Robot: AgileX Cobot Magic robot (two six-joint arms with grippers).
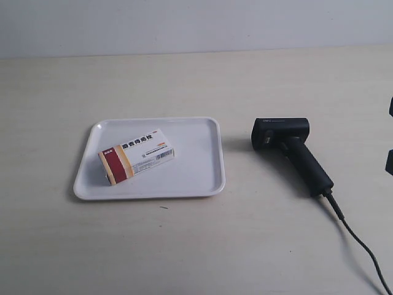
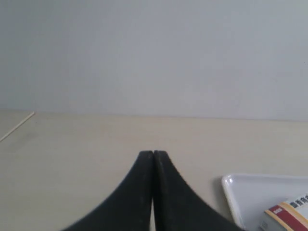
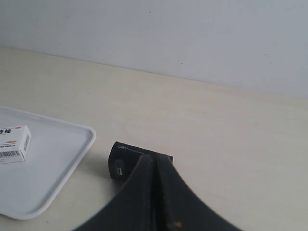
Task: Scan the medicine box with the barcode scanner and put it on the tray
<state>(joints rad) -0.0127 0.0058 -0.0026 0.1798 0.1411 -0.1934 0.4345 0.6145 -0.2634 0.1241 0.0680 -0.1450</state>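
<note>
Item one: the medicine box (image 1: pixel 136 156), white with a dark red and orange-tan end stripe and black characters, is laid flat inside the tray (image 1: pixel 202 178), set at a slant toward the tray's left half in the exterior view, with its barcode side seen facing the near edge. Item two: the tray, white with rounded corners and a low rim, is rested on the pale tabletop (image 1: pixel 184 246). Item three: the barcode scanner (image 1: pixel 291 150), black, is laid on its side on the tabletop just beside the tray, apart from it, its cable (image 1: pixel 362 246) trailed off toward the near corner. Item four: the left pincer (image 2: pixel 153 155) is seen clenched, tips pressed together, nothing grasped. Item five: the right pincer (image 3: pixel 155 159) is likewise clenched and empty, held back from the scanner.
</note>
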